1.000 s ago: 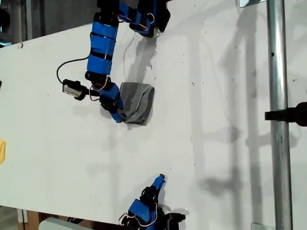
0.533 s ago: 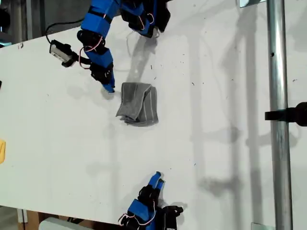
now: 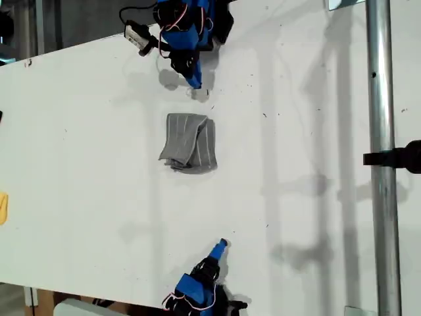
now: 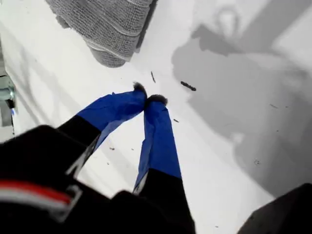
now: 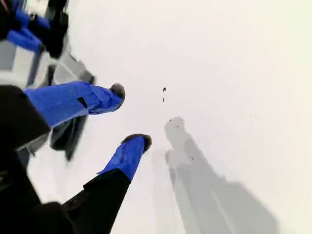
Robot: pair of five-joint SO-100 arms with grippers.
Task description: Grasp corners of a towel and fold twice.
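Observation:
The towel [image 3: 189, 141] lies on the white table [image 3: 296, 197] as a small folded bundle, dark grey with thin white stripes. Nothing touches it. My first gripper [image 3: 195, 83] hovers just beyond the towel's far edge, toward the exterior view's top, shut with nothing between its blue fingers. In the first wrist view the fingertips [image 4: 140, 89] meet, and a rounded corner of the towel [image 4: 105, 24] lies a short way ahead. My second gripper [image 3: 221, 245] stays low in the exterior view, well apart from the towel. Its fingers [image 5: 117, 90] stand open over bare table.
A metal pole [image 3: 378, 131] runs down the exterior view's right side with a black clamp [image 3: 401, 157] on it. A yellow object [image 3: 2, 207] pokes in at that view's left edge. The table's edge slants across that view's upper left.
My first gripper has left the towel's edge and pulled back toward the exterior view's top, swinging rightward. The towel has settled flat. My second gripper barely shifted.

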